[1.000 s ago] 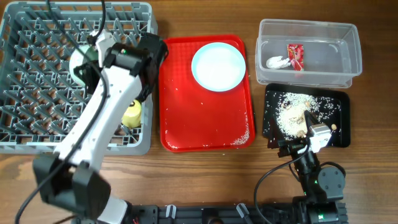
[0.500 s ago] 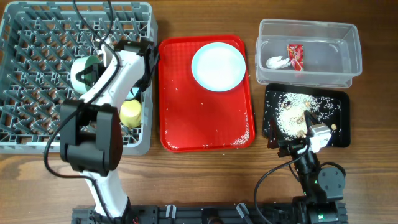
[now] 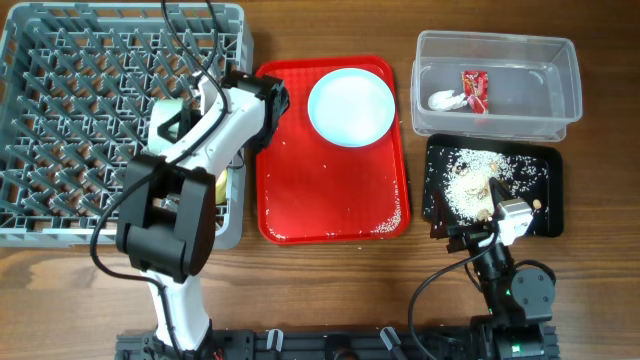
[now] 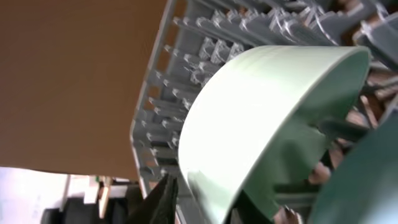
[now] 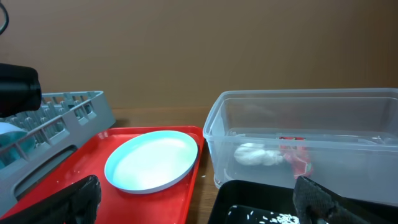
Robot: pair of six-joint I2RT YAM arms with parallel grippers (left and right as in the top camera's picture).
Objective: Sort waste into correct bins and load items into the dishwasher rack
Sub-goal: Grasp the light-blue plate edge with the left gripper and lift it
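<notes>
Over the far left corner of the counter (image 3: 330, 290), the left arm (image 3: 215, 120) leans across the right-hand wall of the dishwasher rack (image 3: 60, 120). It has a mint bowl (image 3: 168, 112) at its tip, and the yellow cup (image 3: 224, 186) sits half hidden just beneath. The blue plate (image 3: 350, 107) waits on the red tray (image 3: 330, 200) mid-counter. The wrapper (image 3: 473, 88) and napkin (image 3: 446, 100) lie in the clear tub (image 3: 560, 80) at the far right corner, and the rice scraps (image 3: 470, 185) are on the black tray (image 3: 545, 200) by the right edge.

From the left wrist, the bowl rests on its side among the pegs. The left jaws are opening to let go of its rim, with one finger (image 4: 163, 200) outside the wall. My worry is that such a thin edge-grip could slip. The bowl could also catch a peg or knock the darker bowl (image 4: 354, 180) beside it and settle crooked.

From the right wrist, the right jaws stand wide and empty near the front right corner, facing plate and tub. The counter is warm wood grain, and a plain brown wall (image 5: 186, 50) closes off the room behind.
</notes>
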